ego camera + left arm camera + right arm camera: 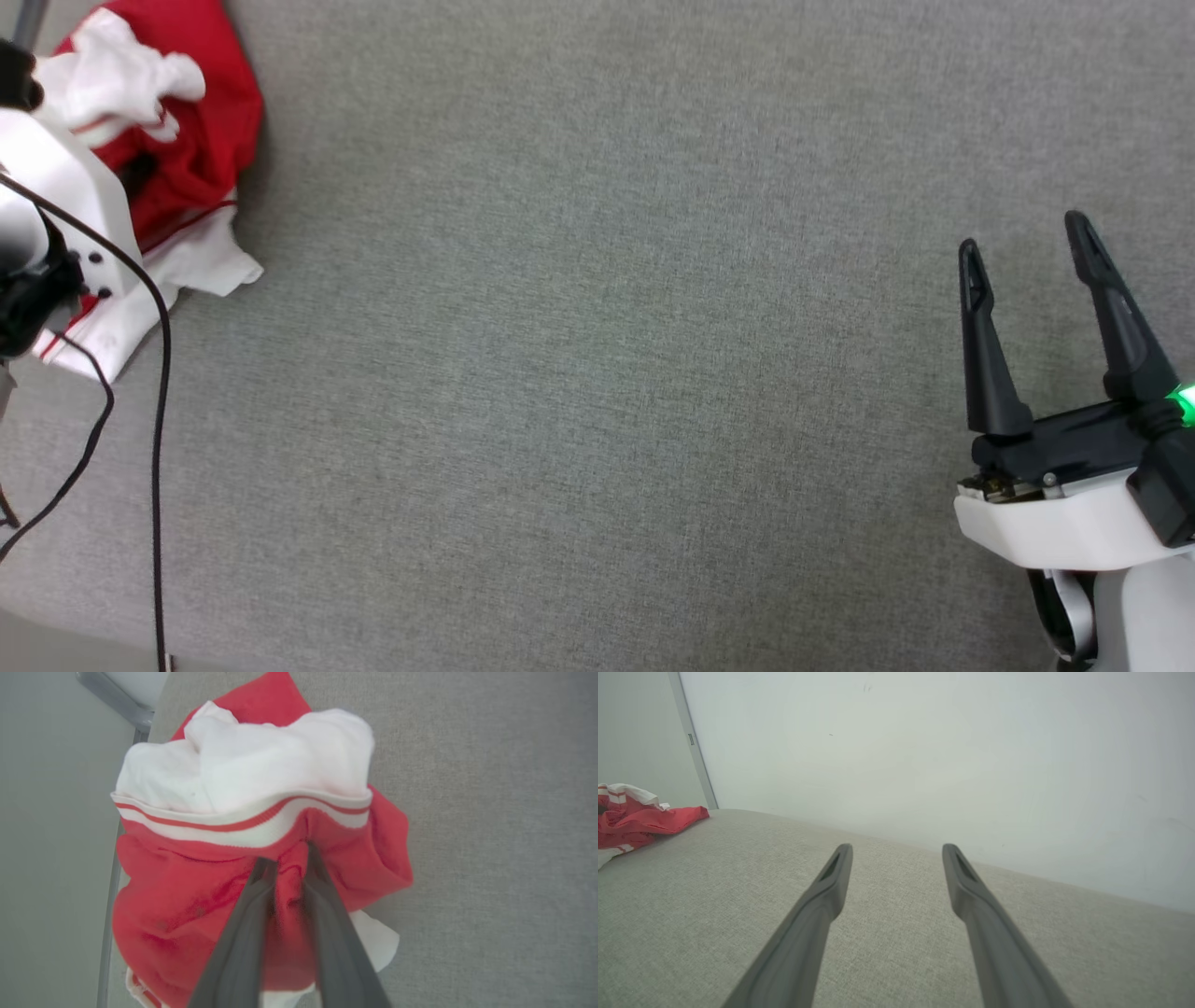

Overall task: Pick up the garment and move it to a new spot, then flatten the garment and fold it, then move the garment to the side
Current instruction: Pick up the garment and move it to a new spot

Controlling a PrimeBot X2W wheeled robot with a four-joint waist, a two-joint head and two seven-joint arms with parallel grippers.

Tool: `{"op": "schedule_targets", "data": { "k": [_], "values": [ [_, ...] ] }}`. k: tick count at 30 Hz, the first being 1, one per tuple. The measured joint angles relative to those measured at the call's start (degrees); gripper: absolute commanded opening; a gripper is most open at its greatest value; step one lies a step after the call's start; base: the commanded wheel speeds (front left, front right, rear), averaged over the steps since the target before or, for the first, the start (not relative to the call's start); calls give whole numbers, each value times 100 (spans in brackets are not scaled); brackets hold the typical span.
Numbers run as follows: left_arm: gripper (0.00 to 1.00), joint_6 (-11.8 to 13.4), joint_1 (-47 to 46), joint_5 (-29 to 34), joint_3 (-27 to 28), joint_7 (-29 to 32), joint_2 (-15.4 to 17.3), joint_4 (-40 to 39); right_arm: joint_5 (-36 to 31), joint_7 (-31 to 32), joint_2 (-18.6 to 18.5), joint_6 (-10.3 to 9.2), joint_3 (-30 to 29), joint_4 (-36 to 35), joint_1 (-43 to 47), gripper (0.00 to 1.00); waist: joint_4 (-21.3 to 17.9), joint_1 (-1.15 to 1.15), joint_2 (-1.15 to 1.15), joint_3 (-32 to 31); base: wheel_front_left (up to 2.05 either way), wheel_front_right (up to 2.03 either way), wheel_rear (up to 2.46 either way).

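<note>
The garment (pixel 201 140) lies crumpled at the far left corner of the grey surface, red body with white sleeves bunched on top. In the left wrist view my left gripper (pixel 289 855) points down into the garment (pixel 187 896), its two dark fingers drawn close together with a fold of red cloth pinched between them, just below the striped white trim. My white left forearm (pixel 56 187) covers part of the pile. My right gripper (pixel 1023 233) hovers open at the lower right, far from the garment (pixel 640 821), with nothing between its fingers (pixel 831 891).
The grey cloth surface (pixel 597 373) spreads wide between the two arms. Black cables (pixel 161 392) hang from the left arm. A pale wall (pixel 924 756) and a grey metal post (pixel 693 742) stand behind the surface's far edge.
</note>
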Motion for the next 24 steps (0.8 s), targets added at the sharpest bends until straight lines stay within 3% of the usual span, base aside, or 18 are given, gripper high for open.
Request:
{"op": "schedule_targets", "data": {
  "k": [10, 24],
  "values": [
    [0, -1, -546, 666, -595, -1025, 18, -500, 118, 0, 135, 0, 54, 129, 181, 100, -3, 0, 0, -678, 0, 0, 0],
    [0, 256, -836, 1248, -1051, -1436, -761, -1622, 504, 0, 191, 0, 55, 178, 270, 100, -653, 0, 0, -1118, 0, 0, 0]
  ]
}}
